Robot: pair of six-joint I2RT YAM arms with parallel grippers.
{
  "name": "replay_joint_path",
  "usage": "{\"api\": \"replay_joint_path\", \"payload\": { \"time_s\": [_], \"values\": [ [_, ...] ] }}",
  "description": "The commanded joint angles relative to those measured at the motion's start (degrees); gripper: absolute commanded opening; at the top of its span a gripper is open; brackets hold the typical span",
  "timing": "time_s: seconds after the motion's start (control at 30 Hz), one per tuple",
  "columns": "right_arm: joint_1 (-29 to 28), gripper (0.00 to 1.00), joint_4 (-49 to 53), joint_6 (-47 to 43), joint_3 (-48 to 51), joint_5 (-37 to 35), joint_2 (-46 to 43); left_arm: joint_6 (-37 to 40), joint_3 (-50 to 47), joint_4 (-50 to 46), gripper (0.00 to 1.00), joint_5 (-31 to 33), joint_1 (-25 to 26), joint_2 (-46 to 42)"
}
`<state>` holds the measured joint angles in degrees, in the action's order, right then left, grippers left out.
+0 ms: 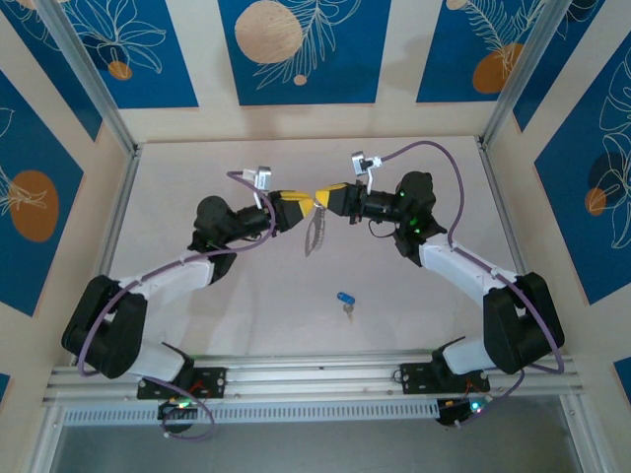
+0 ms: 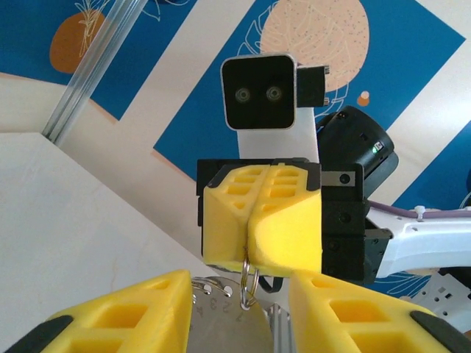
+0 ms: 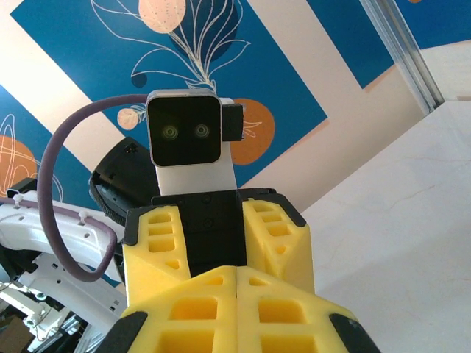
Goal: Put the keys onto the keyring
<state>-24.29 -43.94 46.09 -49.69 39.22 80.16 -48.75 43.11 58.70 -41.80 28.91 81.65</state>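
Shut right jaws pinch the keyring; left jaws stand narrowly apart around it, key well apart.

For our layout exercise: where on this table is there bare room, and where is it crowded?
Free: far strip between back wall and the left gripper and right gripper; near stretch between left arm and blue key. Crowded: centre, where both meet at the keyring.
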Motion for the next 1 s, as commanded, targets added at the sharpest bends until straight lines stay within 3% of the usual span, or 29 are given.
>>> {"api": "replay_joint_path", "payload": {
  "time_s": [0.0, 0.7, 0.97],
  "values": [
    [-0.6, 0.0, -2.7, 0.7, 0.1, -0.4, 0.6, -2.0, -0.4, 6.2, 0.37, -1.3, 0.2, 1.2],
    [-1.1, 0.0, -2.4, 1.3, -0.5, -2.8, 2.0, -4.6, 0.3, 12.4, 0.18, -4.1, 2.9, 5.0],
    [-1.2, 0.0, -2.1, 1.9, -0.6, -3.4, 2.5, -1.8, 0.4, 8.5, 0.0, -4.2, 3.8, 4.2]
  ]
}}
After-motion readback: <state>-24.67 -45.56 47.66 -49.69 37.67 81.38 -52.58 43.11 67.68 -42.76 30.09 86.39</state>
